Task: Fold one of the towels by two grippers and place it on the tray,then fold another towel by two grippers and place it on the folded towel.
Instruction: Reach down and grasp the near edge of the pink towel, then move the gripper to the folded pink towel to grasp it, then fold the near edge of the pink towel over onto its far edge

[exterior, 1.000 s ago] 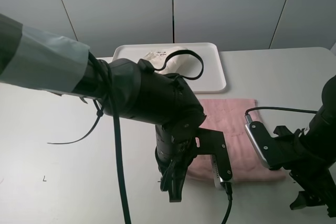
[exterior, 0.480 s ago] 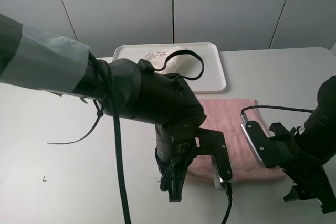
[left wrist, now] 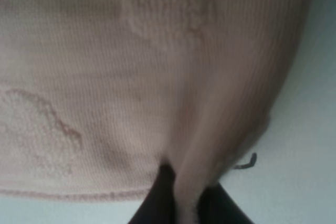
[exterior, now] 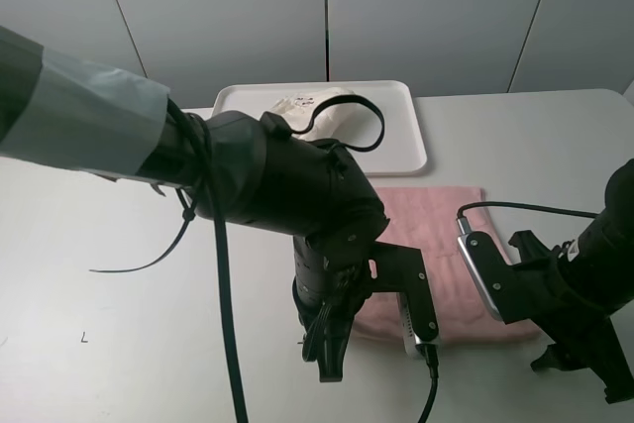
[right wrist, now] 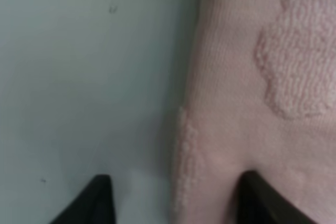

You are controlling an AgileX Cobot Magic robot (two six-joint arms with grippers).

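Status: first half looks done. The cream towel (exterior: 297, 106) sits folded on the tray (exterior: 401, 141) at the far side of the table (exterior: 99, 274). I'm on towel two, at the grasp stage of the fold. The pink towel (exterior: 436, 235) lies flat on the table just in front of the tray, not on it. My left gripper (left wrist: 184, 195) is clamped on a ridge of pink cloth at the near-left corner. The wrist view shows fabric bunched up between the tips, so that side is held. My right gripper (right wrist: 176, 198) is at the near-right corner, jaws partly apart and straddling the towel's near edge, with one finger (right wrist: 100, 203) over bare table and the other (right wrist: 257, 198) over the towel. I can see no pinch there; the cloth lies flat between them. The high view is mostly my left arm, so I'm going by the wrist cameras. Next, as I read it: shut the right on that edge and check it has cloth rather than just table. Then lift both corners together and carry them toward the far edge to halve the towel. That needs even height and pace on both sides, or the fold goes skewed. Risk: the right bites only the hem and slips out on the lift. After that, the folded pink goes on top of the cream one.
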